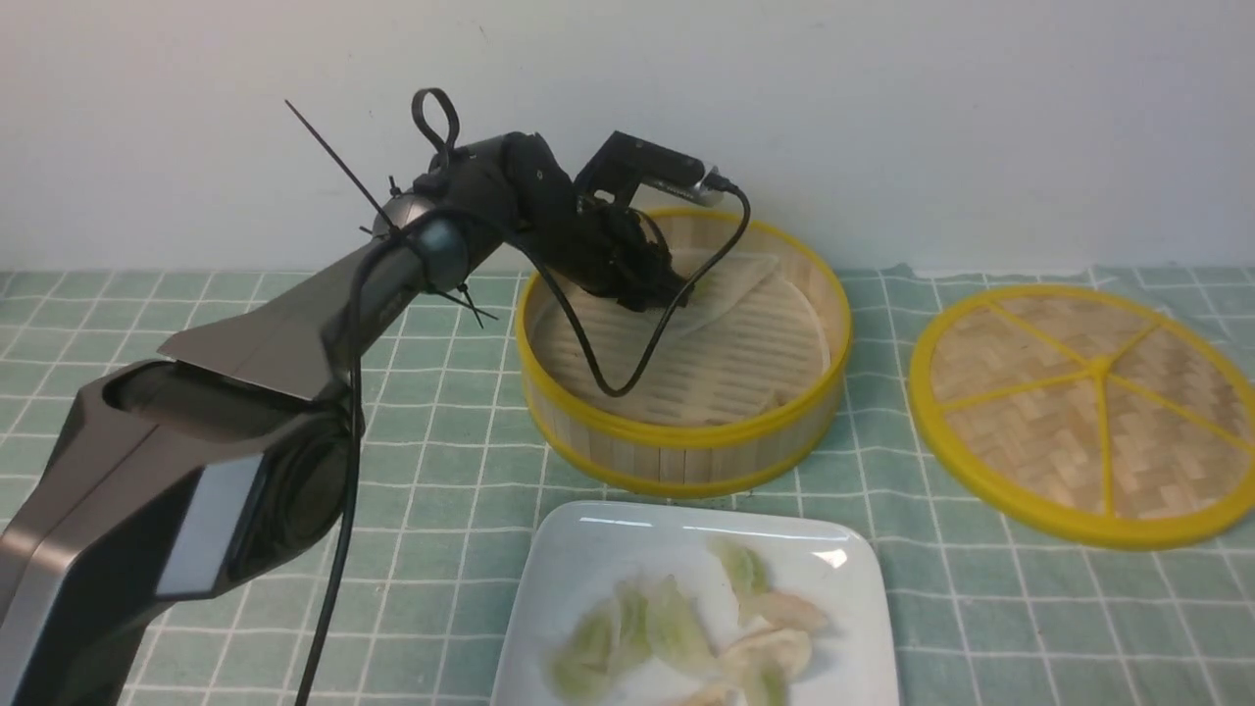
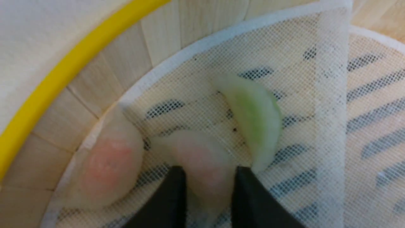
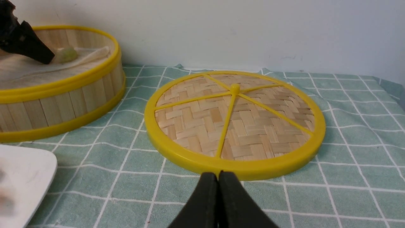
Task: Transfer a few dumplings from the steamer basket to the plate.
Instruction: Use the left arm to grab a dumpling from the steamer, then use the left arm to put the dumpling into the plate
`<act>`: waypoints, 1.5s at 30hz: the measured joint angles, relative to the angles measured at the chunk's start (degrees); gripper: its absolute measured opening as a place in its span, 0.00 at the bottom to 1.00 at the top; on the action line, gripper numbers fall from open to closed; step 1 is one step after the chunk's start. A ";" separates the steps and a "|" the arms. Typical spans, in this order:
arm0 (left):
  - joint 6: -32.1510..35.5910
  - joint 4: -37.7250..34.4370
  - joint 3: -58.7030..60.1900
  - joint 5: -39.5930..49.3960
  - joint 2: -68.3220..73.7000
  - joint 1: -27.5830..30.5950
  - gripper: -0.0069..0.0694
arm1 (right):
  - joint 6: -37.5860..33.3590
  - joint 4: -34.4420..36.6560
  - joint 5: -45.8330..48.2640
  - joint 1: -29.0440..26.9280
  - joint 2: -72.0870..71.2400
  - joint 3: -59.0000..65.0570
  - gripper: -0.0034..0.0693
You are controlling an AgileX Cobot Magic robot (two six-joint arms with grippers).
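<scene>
**Left gripper (image 2: 208,171) pinching the middle dumpling (image 2: 197,155) in the basket (image 2: 95,85)**

In the left wrist view a pink dumpling (image 2: 107,164) is lying at lower left against the wall. At lower centre the black fingers (image 2: 171,199) are pressing both flanks of the middle dumpling. Its length seems to be running into the gap, with the near end cut off. The green dumpling (image 2: 256,123) is ending just beside one fingertip and may get dragged. A folded liner (image 2: 329,95) is veiling the right side. In the front view the arm is hiding the grasp, and the plate (image 1: 578,559) at bottom centre is carrying several dumplings (image 1: 677,628), cropped and blurred. The right gripper (image 3: 218,180), pressed together, is sitting by the lid (image 3: 234,120), well apart from the basket.
</scene>
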 joint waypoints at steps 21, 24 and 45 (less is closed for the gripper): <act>-3.39 6.31 3.66 27.71 -20.77 0.00 0.26 | 0.13 0.00 0.00 0.00 0.00 0.00 0.03; -5.57 7.19 12.32 27.58 -25.33 0.00 0.26 | 0.13 0.00 0.00 0.00 0.00 0.00 0.03; -1.38 2.29 51.70 17.69 -35.17 -7.12 0.26 | 0.13 0.00 0.00 0.00 0.00 0.00 0.03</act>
